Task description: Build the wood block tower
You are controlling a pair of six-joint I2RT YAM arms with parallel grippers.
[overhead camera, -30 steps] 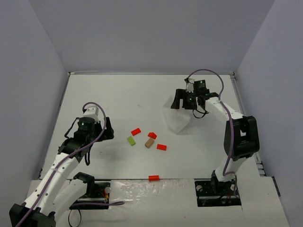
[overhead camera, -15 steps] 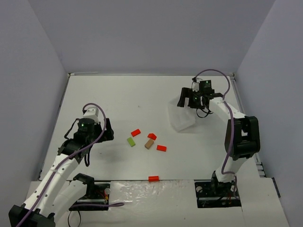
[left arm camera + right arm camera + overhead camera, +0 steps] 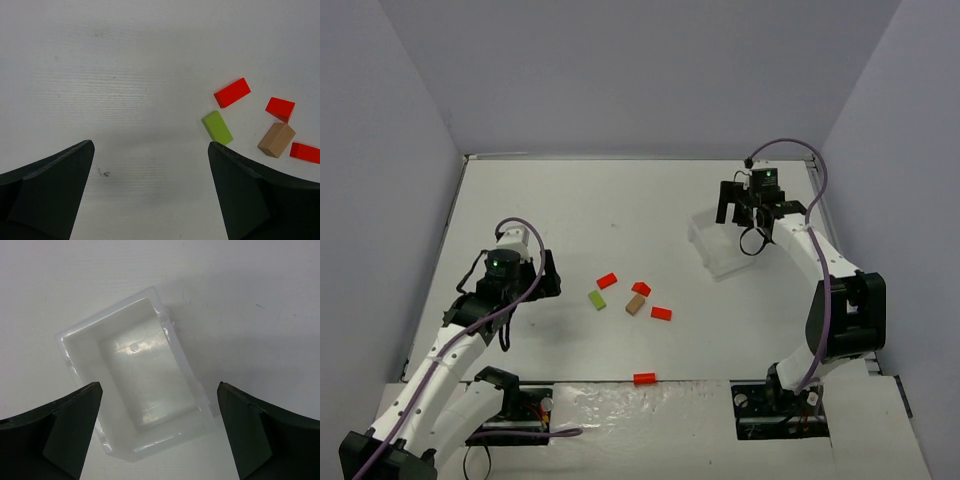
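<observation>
Your left end effector (image 3: 150, 150) hangs wide open and empty over the worktop (image 3: 125, 60). No wood block tower stands yet; its 6 pieces lie loose. The green block (image 3: 217, 127), tan block (image 3: 276, 140) and 3 red blocks (image 3: 232, 92) cluster just ahead and right of it. The lone red block (image 3: 643, 377) lies well behind. Your right end effector (image 3: 160, 390), equally wide and empty, hovers directly above the white tray (image 3: 80, 340). Jaws this wide, lowered into the cluster, would likely knock neighbouring blocks askew.

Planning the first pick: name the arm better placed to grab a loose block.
Left. The left gripper hangs open near the green block; the right gripper stands open over the white tray, farther off.
</observation>
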